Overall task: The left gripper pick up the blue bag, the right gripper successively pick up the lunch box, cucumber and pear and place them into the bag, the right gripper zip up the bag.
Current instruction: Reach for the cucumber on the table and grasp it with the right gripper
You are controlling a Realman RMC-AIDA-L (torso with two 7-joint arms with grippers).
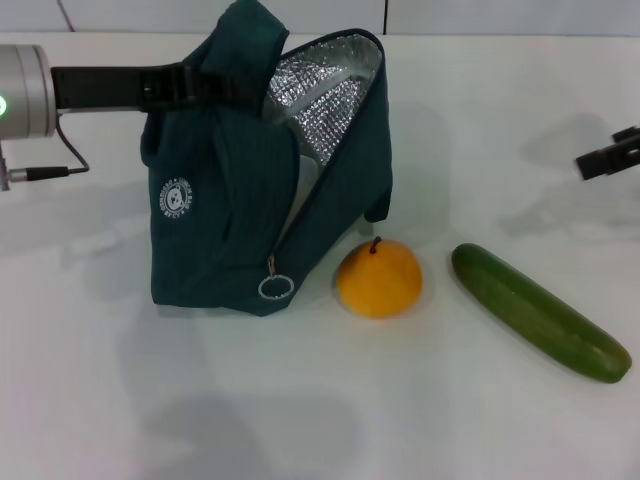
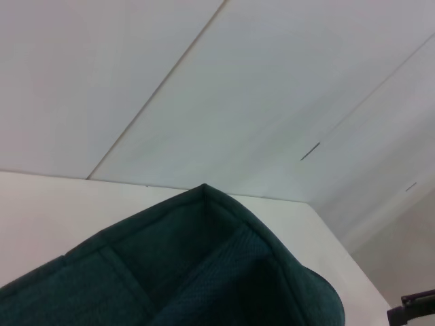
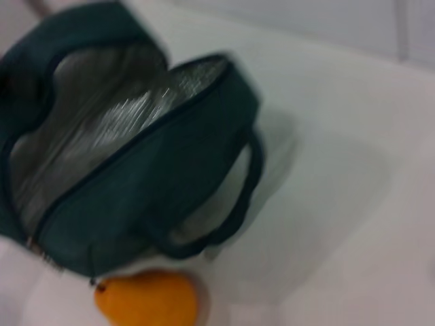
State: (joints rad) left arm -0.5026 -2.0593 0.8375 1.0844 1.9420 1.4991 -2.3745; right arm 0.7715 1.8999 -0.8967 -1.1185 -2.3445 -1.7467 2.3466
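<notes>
A broad stretch of bare white table (image 1: 300, 420) is seen nearest the camera. Beyond it, the cucumber (image 1: 540, 312) is laid flat on the right, its long axis running diagonally — one end near and far right, close to the picture's edge, the other pointing back toward the pear (image 1: 378, 279). The pear is set upright, stem up, just beside the lower front corner of the blue bag (image 1: 250, 190), apart from the cucumber by a strip of table.

The bag is stood on the table left of centre, its mouth gaping toward the right and upward so that the silver lining is exposed; the zipper ring (image 1: 275, 287) is hung at the low front end of the opening. A loop handle is seen drooping on the bag's right side in the right wrist view. At the bag's top left corner, the fabric is held by the left gripper (image 1: 190, 82), closed on it, the arm reaching in horizontally from the left.

Farther right, the right gripper (image 1: 612, 156) is held over bare table at the edge of view — whether its fingers are apart cannot be told.
</notes>
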